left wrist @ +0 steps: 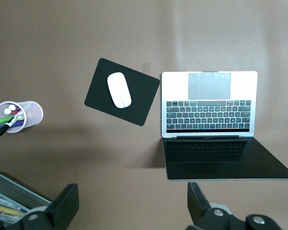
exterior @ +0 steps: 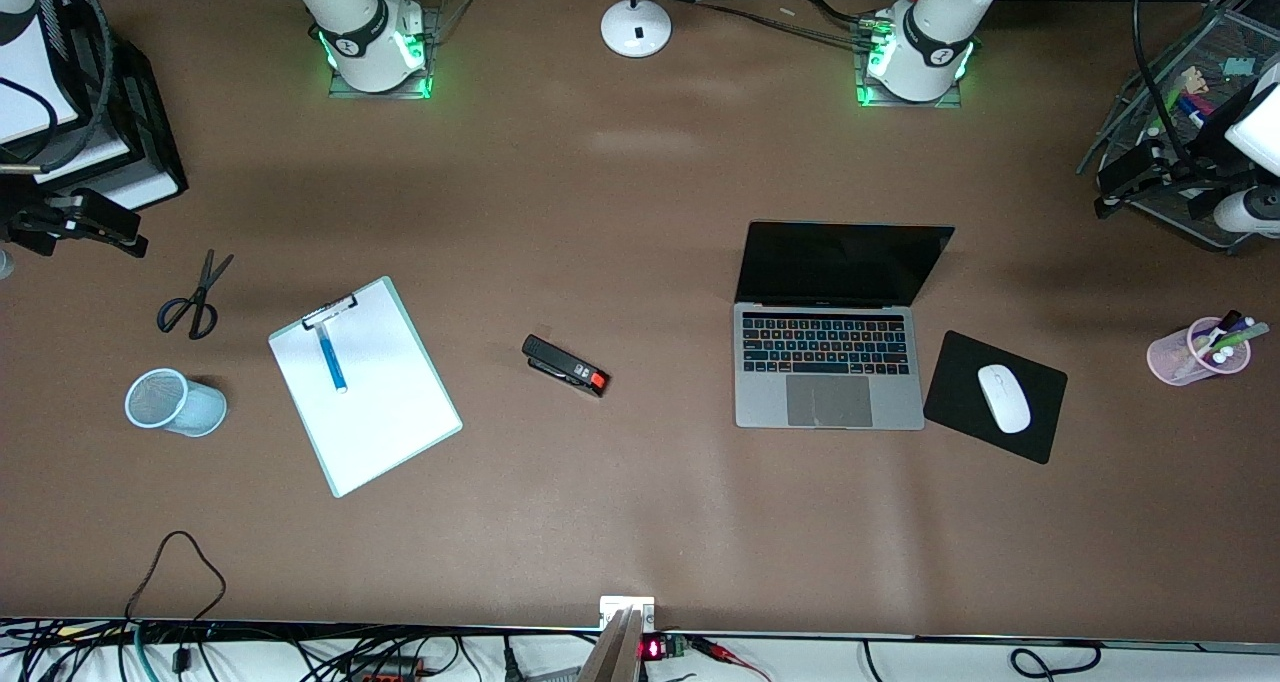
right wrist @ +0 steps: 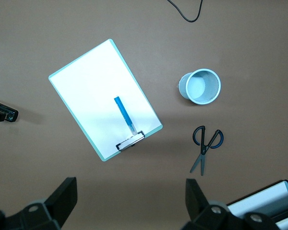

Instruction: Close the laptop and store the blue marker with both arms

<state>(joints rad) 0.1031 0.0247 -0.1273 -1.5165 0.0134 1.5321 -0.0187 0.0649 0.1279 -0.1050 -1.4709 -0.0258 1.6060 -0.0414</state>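
Observation:
The laptop (exterior: 828, 362) (left wrist: 209, 103) stands open on the table, its black screen upright and its keys lit. The blue marker (exterior: 330, 357) (right wrist: 124, 114) lies on a white clipboard (exterior: 375, 412) (right wrist: 89, 91), its white end under the clip. My left gripper (exterior: 1135, 177) (left wrist: 133, 196) hangs open over the left arm's end of the table, with only bare table between its fingers. My right gripper (exterior: 80, 224) (right wrist: 131, 191) hangs open and empty over the right arm's end, apart from the clipboard.
A black stapler (exterior: 565, 365) lies between clipboard and laptop. A white mouse (exterior: 1003, 398) rests on a black pad (exterior: 960, 362) beside the laptop. A pink cup (exterior: 1170, 357) holds markers; a wire tray (exterior: 1215, 92) stands by it. Scissors (exterior: 195, 297) and a blue mesh cup (exterior: 175, 402) lie beside the clipboard.

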